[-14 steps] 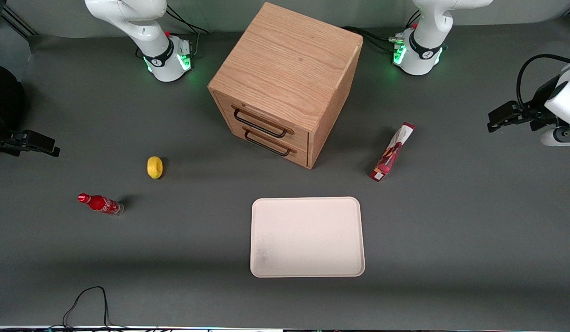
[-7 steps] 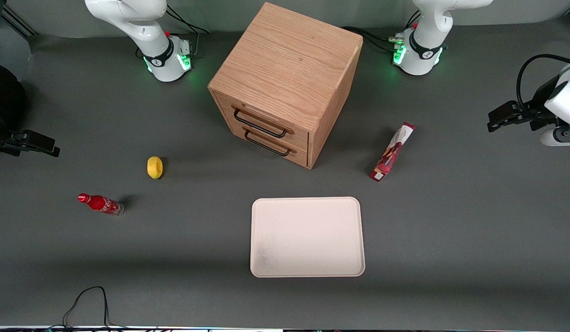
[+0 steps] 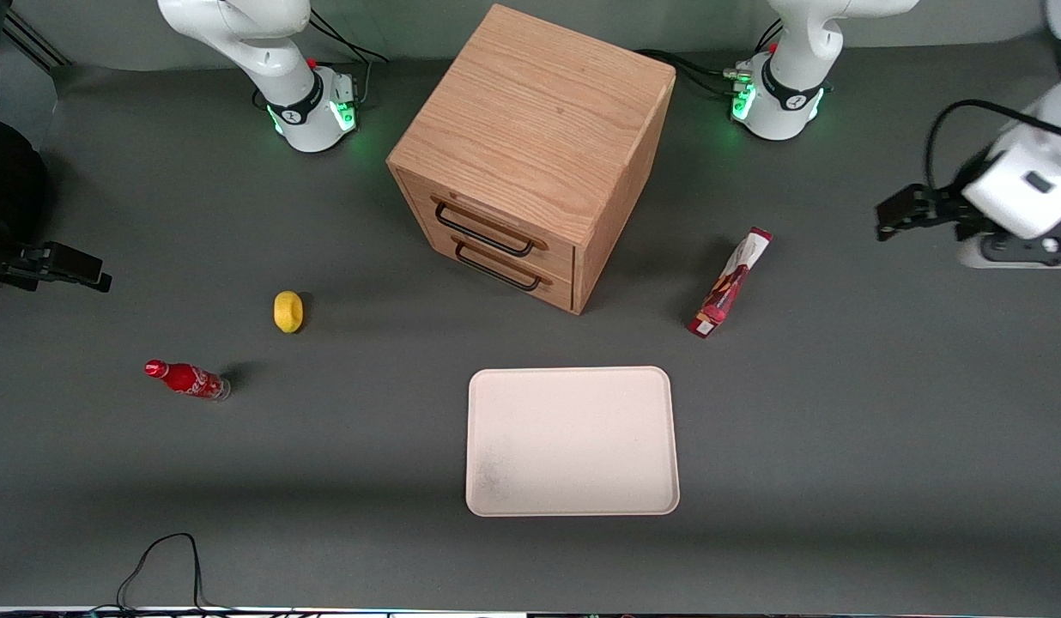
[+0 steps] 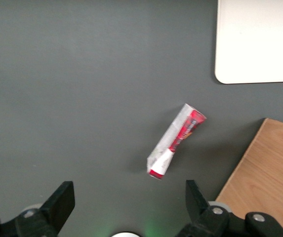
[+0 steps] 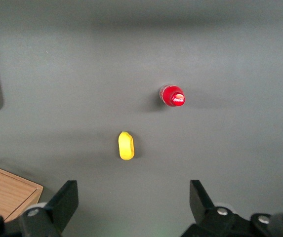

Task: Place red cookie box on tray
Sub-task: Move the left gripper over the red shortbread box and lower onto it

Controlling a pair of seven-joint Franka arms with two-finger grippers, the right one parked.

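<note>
The gripper is held above bare table toward the working arm's end, well apart from the red cookie box. Its fingers are shown spread wide in the left wrist view, nothing between them. The box lies on the dark grey table, between the wooden cabinet and the gripper, off the tray.

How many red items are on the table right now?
2. The slim dark-red cookie box lies beside the wooden drawer cabinet, toward the working arm's end. The small red soda bottle stands toward the parked arm's end. The open gripper hovers apart from both.
</note>
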